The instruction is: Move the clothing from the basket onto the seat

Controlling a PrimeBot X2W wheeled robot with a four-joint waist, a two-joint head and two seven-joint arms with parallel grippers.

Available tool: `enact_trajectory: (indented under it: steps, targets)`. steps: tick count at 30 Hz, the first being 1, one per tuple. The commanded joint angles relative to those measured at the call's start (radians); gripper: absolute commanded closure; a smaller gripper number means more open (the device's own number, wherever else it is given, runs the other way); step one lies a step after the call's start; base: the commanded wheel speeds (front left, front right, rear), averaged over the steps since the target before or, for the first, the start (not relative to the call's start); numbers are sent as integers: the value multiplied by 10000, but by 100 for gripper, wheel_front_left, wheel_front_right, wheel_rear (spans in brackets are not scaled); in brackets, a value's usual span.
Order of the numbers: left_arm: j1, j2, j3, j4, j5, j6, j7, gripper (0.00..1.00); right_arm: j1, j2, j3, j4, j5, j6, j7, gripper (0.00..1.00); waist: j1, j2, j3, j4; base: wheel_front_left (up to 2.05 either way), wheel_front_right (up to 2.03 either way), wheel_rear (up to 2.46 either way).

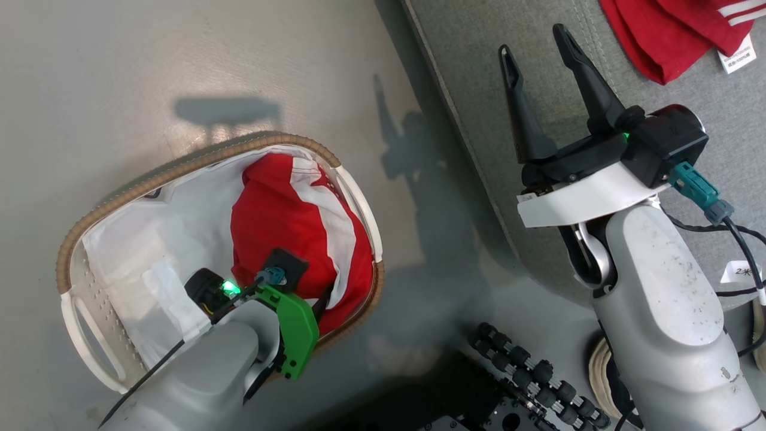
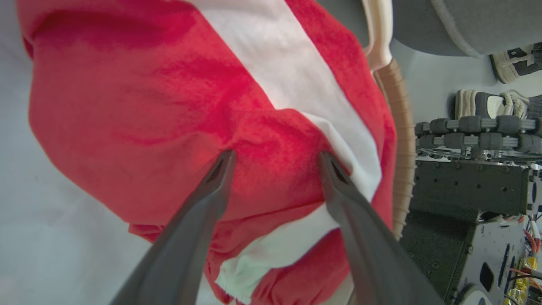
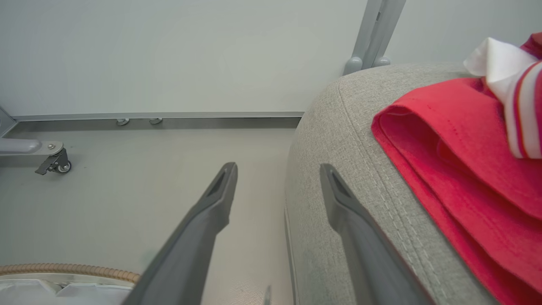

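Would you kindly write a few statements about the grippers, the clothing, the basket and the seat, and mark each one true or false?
1. The left gripper is open, with its fingertips at the red garment in the basket. True.
2. The right gripper holds a piece of clothing. False: it is open and empty, above the edge of the seat.
3. A second red garment already lies on the seat. True.
4. The basket stands on the seat. False: it stands on the floor, beside the seat.
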Motion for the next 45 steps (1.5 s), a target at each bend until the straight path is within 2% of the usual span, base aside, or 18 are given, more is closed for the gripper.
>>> enact_trajectory:
  steps: [1,8,21,27,28,29,30,37,45]
  targets:
    - [-214,68,-109,30,-63,-52,13,0,-132,-6,-28,-38,1,-10,-46,0,-1,0,48,9,0,0,0]
    - [-403,111,-382,195,121,-52,214,0,-205,-6,-20,-68,5,-10,-46,0,-1,0,120,37,0,0,0]
    - [-811,-305,-418,681,1464,-52,213,0,-157,-8,-236,-236,-228,-10,-46,0,-1,0,507,265,0,0,0]
    - [-726,-297,-421,490,1677,-52,472,0,-240,-8,-248,-277,-259,-10,-46,0,-1,0,615,319,0,0,0]
    - [-717,-265,-420,455,1665,-52,516,37,-274,-10,-231,-266,-237,-10,-46,0,-1,0,616,322,0,0,0]
    - [-700,-236,-420,427,1653,-52,574,83,-294,-10,-210,-259,-214,-10,-46,0,-1,0,610,323,0,0,0]
    - [-669,-202,-418,385,1638,-52,608,100,-312,-10,-186,-249,-184,-10,-46,0,-1,0,598,320,0,0,0]
    - [-560,-75,-418,224,1395,-52,611,100,-383,-11,-135,-160,-107,-10,-46,0,-1,0,330,268,0,0,0]
    - [8,-283,-418,191,753,-53,-11,100,6,-13,-155,211,-126,-10,-46,0,-1,0,-1032,448,0,0,0]
